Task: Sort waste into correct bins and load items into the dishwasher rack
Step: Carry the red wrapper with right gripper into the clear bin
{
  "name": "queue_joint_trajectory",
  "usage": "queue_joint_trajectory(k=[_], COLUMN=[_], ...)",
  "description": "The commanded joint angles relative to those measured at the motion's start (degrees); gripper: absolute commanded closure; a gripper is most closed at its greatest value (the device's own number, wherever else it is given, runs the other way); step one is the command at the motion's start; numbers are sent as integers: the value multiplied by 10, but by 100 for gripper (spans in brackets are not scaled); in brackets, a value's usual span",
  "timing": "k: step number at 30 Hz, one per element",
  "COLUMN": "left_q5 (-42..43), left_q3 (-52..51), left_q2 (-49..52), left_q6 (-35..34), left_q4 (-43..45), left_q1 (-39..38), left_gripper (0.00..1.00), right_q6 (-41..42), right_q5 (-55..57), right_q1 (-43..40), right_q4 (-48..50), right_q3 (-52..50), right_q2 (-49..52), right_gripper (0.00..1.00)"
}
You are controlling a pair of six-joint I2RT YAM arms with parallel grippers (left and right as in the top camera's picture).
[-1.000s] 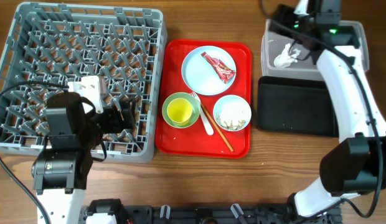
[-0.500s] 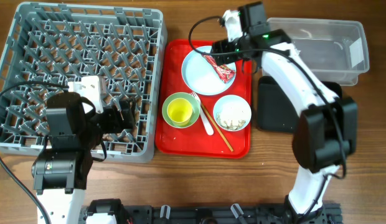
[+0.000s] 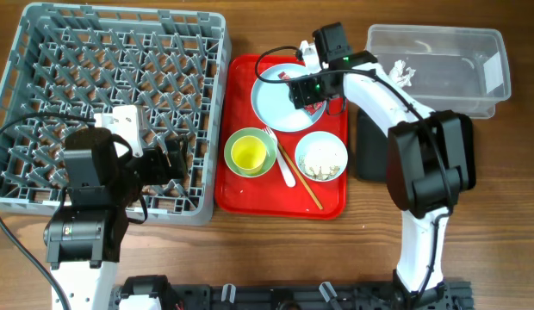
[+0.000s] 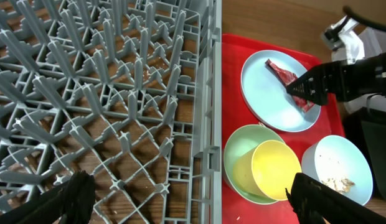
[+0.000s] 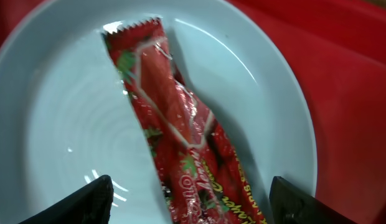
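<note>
Hovering over the snack wrapper (image 5: 174,137) with right jaws open astride it, gripping nothing. Lying slantwise on the light blue plate (image 5: 50,124), far on the red tray (image 3: 241,103). Probably light, crinkly, slippery: best pinched across the narrow middle. Left jaws open over the dishwasher rack (image 4: 87,93).

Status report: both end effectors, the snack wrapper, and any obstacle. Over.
Left end effector open, above the dishwasher rack. Right end effector open, straddling the snack wrapper, not gripping. Wrapper lies on the light blue plate. Nothing in the way.
</note>
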Motion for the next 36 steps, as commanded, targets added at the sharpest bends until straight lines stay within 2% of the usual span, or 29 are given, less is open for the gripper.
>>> queue_joint_trajectory(k=[1, 3, 5, 9, 12, 15, 23, 30, 36], left_q5=[1, 1, 1, 1, 1, 1, 1, 1, 1], left_q3=[11, 11, 11, 11, 11, 11, 11, 11, 11], left_q2=[0, 0, 0, 0, 0, 0, 0, 0, 0], left_q6=[-3, -3, -3, -3, -3, -3, -3, -3, -3], left_q4=[-1, -2, -2, -2, -3, -3, -3, -3, -3], left_q1=[-3, -3, -3, -3, -3, -3, -3, -3, -3], left_gripper=[0, 0, 0, 0, 0, 0, 0, 0, 0], right_q6=[14, 13, 13, 32, 63, 80, 89, 185, 274], right_q5=[21, 21, 21, 21, 21, 21, 24, 130, 160], right_q1=[3, 5, 8, 12, 12, 12, 1, -69, -151], right_q4=[-7, -15, -20, -21, -23, -28, -44, -37, -45], right_q3=[-3, -3, -3, -2, -2, -1, 12, 12, 10], right_q2=[24, 30, 31, 31, 30, 25, -62, -186, -198], right_gripper=[19, 21, 28, 54, 78, 94, 96, 96, 92])
